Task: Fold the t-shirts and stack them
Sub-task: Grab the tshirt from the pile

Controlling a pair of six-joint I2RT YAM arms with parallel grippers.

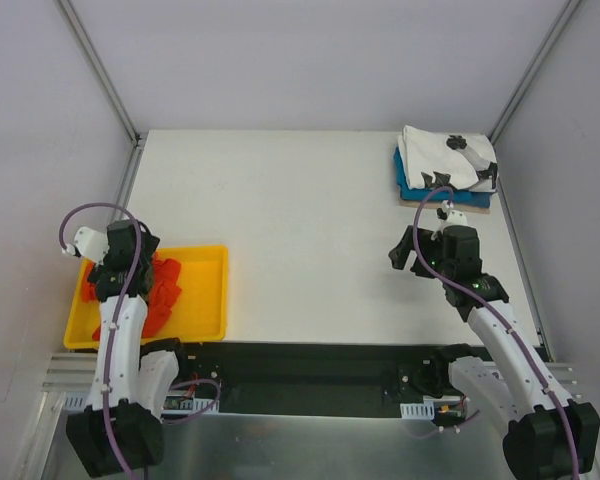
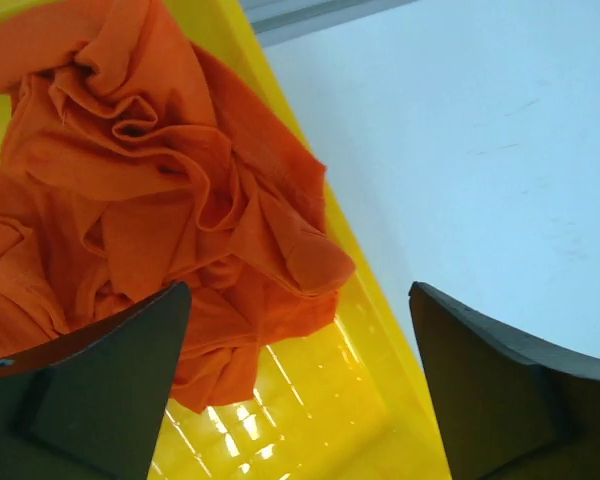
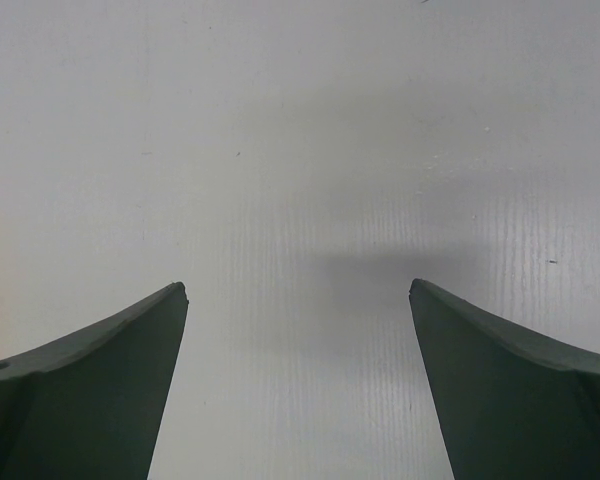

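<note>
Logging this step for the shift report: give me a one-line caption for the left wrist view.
Open left gripper poised over the crumpled orange-red t-shirt lying in the yellow tray.

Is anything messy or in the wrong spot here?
Yes. The orange-red shirt lies crumpled in a heap in the yellow tray, not folded. The white shirt sits folded on the teal-blue shirt at the table's far right corner, so that pile looks tidy. Nothing looks spilled or broken.
</note>
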